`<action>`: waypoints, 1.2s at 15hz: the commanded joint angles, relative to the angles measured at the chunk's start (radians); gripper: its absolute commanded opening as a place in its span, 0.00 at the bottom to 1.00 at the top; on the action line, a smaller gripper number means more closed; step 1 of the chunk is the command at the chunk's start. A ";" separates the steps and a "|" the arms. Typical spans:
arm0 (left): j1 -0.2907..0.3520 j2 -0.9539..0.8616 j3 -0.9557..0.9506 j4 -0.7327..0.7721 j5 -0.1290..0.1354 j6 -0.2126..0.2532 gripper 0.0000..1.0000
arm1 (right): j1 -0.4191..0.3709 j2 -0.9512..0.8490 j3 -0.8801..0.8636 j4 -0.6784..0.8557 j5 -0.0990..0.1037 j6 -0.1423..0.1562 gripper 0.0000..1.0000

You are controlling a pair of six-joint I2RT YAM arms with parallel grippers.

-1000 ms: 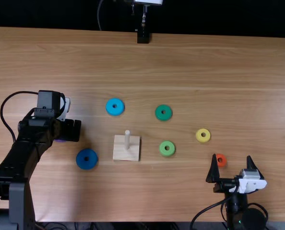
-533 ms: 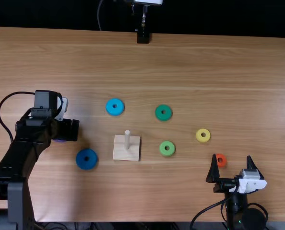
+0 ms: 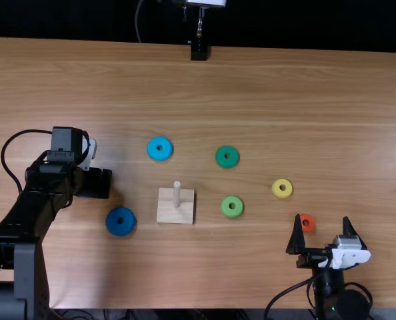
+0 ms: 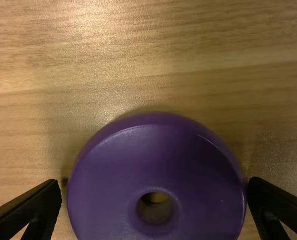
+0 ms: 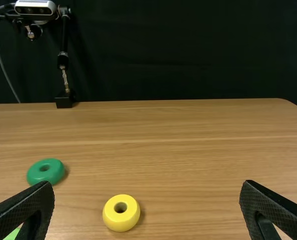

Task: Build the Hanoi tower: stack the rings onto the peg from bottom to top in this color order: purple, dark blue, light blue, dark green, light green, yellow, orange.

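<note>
Where the left gripper (image 3: 101, 183) hangs, its two fingers are spread wide around the purple ring (image 4: 113, 192), one on each side. Looking from above, the dark blue ring (image 3: 121, 221) is near that gripper at five o'clock, and the peg (image 3: 177, 195) is at three. The right gripper (image 3: 322, 218) is wide too, with the orange ring (image 3: 307, 227) near its nine o'clock finger. Brown, stripy wood makes the table (image 3: 211, 87). Behind, at twelve, is a black cloth (image 5: 173, 50).

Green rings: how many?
2: in the top view, the dark green ring is beyond and right of the peg base; the light green ring is directly right of that base.
</note>
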 commanded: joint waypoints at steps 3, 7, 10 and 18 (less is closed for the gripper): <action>0.013 0.038 0.028 -0.004 0.009 0.013 1.00 | -0.007 -0.002 -0.009 0.003 0.002 0.004 1.00; 0.013 0.041 0.027 -0.002 0.009 0.015 1.00 | -0.007 -0.002 -0.009 0.003 0.002 0.004 1.00; 0.010 0.033 0.028 -0.024 0.007 0.020 0.10 | -0.007 -0.002 -0.009 0.003 0.002 0.004 1.00; -0.009 -0.071 0.220 -0.348 0.000 0.066 0.00 | -0.007 -0.002 -0.009 0.003 0.002 0.004 1.00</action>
